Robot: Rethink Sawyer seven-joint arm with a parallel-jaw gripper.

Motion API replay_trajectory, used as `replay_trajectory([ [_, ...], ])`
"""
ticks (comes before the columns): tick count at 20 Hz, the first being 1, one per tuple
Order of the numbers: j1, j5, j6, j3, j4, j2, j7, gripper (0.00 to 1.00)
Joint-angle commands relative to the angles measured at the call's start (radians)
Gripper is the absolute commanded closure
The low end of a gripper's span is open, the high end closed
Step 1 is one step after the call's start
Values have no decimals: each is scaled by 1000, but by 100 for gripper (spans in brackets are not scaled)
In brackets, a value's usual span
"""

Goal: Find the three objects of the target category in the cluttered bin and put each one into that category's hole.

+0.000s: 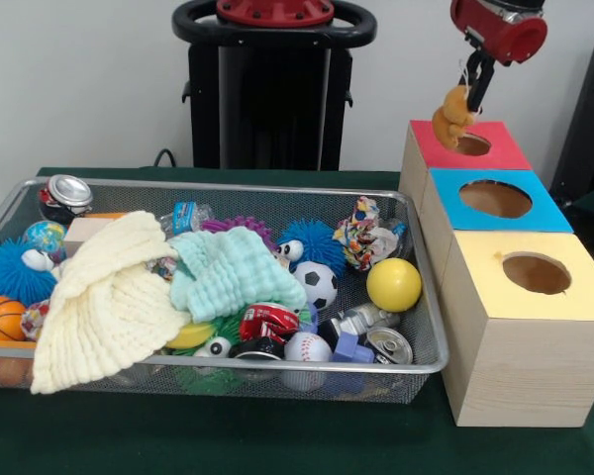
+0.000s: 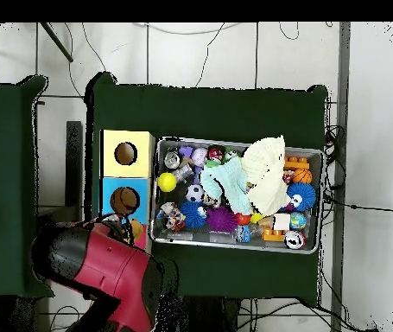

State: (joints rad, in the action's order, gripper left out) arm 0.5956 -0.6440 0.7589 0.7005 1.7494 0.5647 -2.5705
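My gripper (image 1: 469, 97) hangs at the top right, shut on a tan-orange soft thing (image 1: 452, 119) held just above the round hole (image 1: 473, 144) of the red-topped wooden box (image 1: 510, 150). The silver wire-mesh bin (image 1: 228, 186) lies left of the boxes, full of clutter. In it are a cream cloth (image 1: 109, 297), a mint cloth (image 1: 228, 272), a yellow ball (image 1: 393, 285), a soccer ball (image 1: 319, 284), a baseball (image 1: 307, 348) and crushed cans (image 1: 388, 345). In the overhead view the red arm (image 2: 96, 268) covers the red box, with the tan thing (image 2: 136, 230) at its tip beside the bin (image 2: 238, 245).
A blue-topped box (image 1: 544, 216) and a yellow-topped box (image 1: 574, 302) stand in a row in front of the red one, each with a round hole. Both show in the overhead view (image 2: 109, 186) (image 2: 143, 143). The black pedestal (image 1: 272, 89) stands behind the bin.
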Motion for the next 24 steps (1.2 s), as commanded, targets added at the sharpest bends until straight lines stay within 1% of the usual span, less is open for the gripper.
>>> replay_trajectory([
  [1, -3, 8, 50, -110, 43, 6, -204, 100],
  [6, -4, 14, 58, -107, 30, 2, -202, 100],
  [17, -13, -15, -8, -141, 91, 21, -182, 100],
  [24, 17, -23, -11, -142, 94, 19, -219, 100],
])
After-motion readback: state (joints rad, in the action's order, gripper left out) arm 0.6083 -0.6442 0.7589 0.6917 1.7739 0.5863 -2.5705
